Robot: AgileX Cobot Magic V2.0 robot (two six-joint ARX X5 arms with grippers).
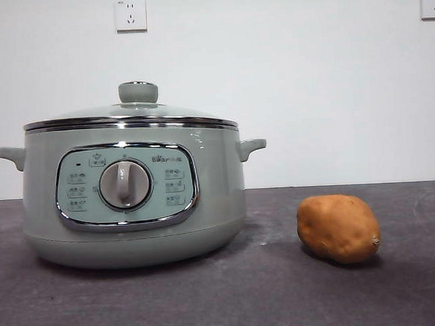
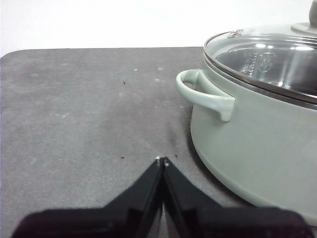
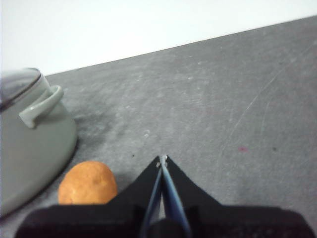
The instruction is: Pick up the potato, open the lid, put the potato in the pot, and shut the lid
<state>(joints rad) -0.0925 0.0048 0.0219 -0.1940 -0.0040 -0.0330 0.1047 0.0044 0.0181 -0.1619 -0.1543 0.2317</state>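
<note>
— Dark grey matte tabletop (image 1: 231, 299), white wall with two sockets behind. Where are the arms?

— Out of the front view. The left gripper (image 2: 162, 161) hangs over bare table near the side handle of the round sage-green electric pot (image 1: 132, 203), jaws pressed together, holding nothing. The right gripper (image 3: 162, 159) hangs over the table just beside the orange-brown oval potato (image 1: 338, 228), jaws likewise closed and empty.

— And the potato?

— Smooth, matte, one tapered end, lying on the table apart from the pot. The domed glass lid with grey-green knob (image 1: 137, 109) sits on the pot.
</note>
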